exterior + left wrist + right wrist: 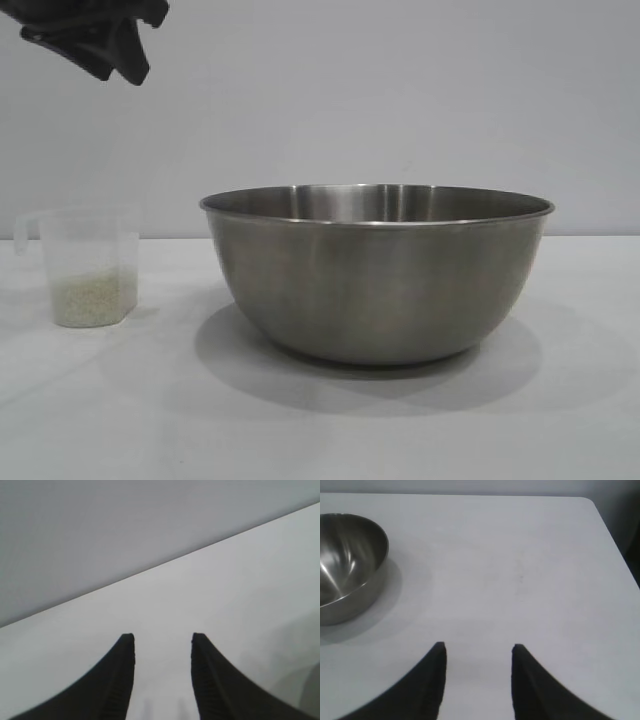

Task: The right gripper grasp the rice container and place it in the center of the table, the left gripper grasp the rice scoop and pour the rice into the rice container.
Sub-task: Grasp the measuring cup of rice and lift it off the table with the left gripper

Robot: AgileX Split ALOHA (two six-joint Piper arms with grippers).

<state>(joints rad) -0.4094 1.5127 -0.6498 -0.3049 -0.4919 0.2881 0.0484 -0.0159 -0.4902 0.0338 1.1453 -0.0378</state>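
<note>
The rice container (376, 270), a big steel bowl, stands upright in the middle of the white table (560, 400). To its left stands the rice scoop (88, 265), a clear plastic cup with a handle and a shallow layer of rice (92, 298) in it. My left gripper (125, 65) hangs high above the scoop at the top left, well clear of it. In its wrist view the left gripper (163, 638) is open and empty over bare table. My right gripper (477, 648) is open and empty too, off to one side of the rice container (347, 565). It does not show in the exterior view.
A plain grey wall (400, 90) rises behind the table. The right wrist view shows the table's rounded corner (592, 502) and a dark drop (632, 545) beyond its edge.
</note>
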